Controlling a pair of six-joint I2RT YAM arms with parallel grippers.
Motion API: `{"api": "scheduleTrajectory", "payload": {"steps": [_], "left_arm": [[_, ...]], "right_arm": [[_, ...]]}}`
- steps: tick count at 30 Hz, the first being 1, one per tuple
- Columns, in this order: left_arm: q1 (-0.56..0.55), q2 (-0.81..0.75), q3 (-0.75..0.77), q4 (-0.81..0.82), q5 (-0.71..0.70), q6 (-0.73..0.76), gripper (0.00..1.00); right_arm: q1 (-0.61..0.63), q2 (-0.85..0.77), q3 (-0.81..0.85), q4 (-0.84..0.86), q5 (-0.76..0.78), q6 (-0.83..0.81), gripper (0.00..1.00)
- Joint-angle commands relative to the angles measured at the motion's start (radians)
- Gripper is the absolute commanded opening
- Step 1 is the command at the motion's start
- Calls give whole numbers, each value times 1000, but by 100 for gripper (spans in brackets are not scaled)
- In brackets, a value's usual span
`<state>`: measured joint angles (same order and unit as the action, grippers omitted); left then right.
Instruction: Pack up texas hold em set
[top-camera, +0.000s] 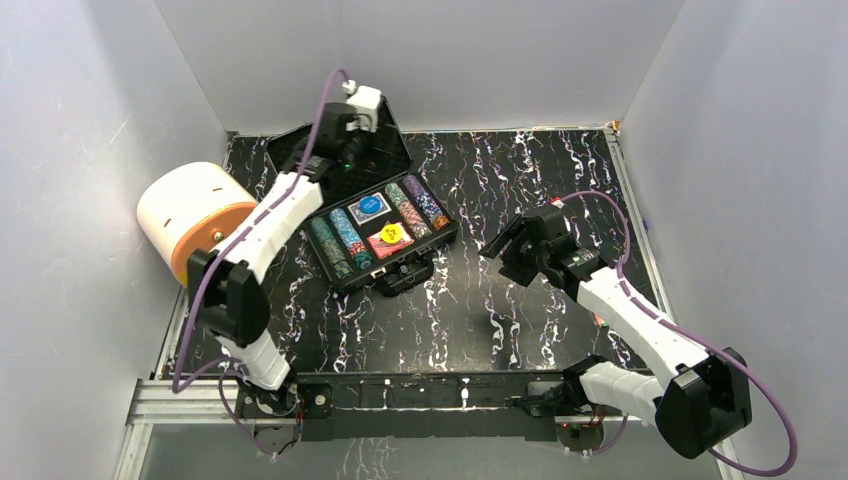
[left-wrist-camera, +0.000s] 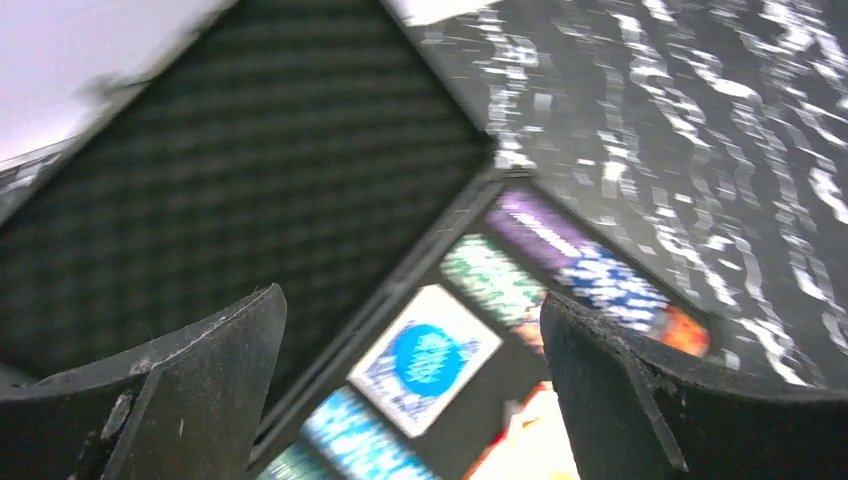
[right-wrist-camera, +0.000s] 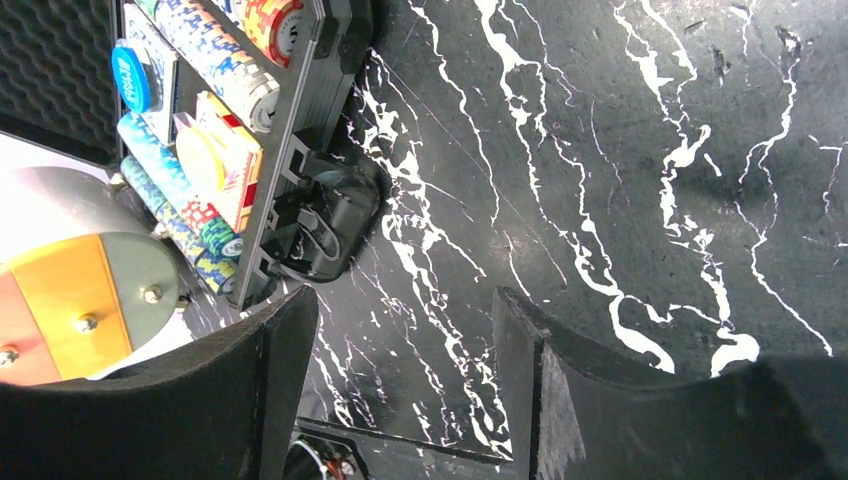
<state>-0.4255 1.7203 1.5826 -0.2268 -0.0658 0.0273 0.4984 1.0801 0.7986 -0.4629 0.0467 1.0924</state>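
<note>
Table (top-camera: 520, 300) with black marbled top is sitting inside white walls (top-camera: 80, 120). White-and-orange cylinder (top-camera: 190, 215) is lying far left. Left gripper (left-wrist-camera: 410, 305) is hovering over the raised foam lid (left-wrist-camera: 250, 170), fingers spread wide, gripping nothing. Case (top-camera: 400, 262) is sitting left of centre, just below that claw, lid open. Its long axis is running diagonally from near-left to far-right, handle (top-camera: 405, 278) pointing toward the arms. Chips (top-camera: 345, 240), card deck (top-camera: 370, 207) and yellow button (top-camera: 392, 232) are lying inside. Right gripper (right-wrist-camera: 405, 300) is hanging over bare table right of the case, apart from it, fingers parted, holding nothing.
</note>
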Motion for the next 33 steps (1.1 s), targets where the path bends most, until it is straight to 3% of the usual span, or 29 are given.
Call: {"api": "scheduleTrajectory", "payload": {"steps": [1, 4, 9, 13, 15, 21, 33], "left_arm": [[124, -141, -56, -57, -226, 19, 99], [217, -134, -45, -103, -297, -33, 95], [349, -47, 40, -183, -313, -123, 68], [401, 37, 96, -177, -285, -162, 62], [418, 76, 111, -157, -280, -182, 60], [447, 173, 138, -71, -286, -214, 44], [446, 186, 58, 104, -327, -168, 12]], "right_arm": [[-4, 16, -12, 70, 10, -60, 73], [-5, 45, -9, 81, -5, -81, 73], [-5, 72, -13, 101, -26, -98, 72], [-5, 76, -19, 114, -28, -103, 72], [-4, 78, -21, 117, -30, -103, 72], [-6, 74, -16, 114, -26, -107, 72], [-4, 61, -14, 86, -5, -114, 72]]}}
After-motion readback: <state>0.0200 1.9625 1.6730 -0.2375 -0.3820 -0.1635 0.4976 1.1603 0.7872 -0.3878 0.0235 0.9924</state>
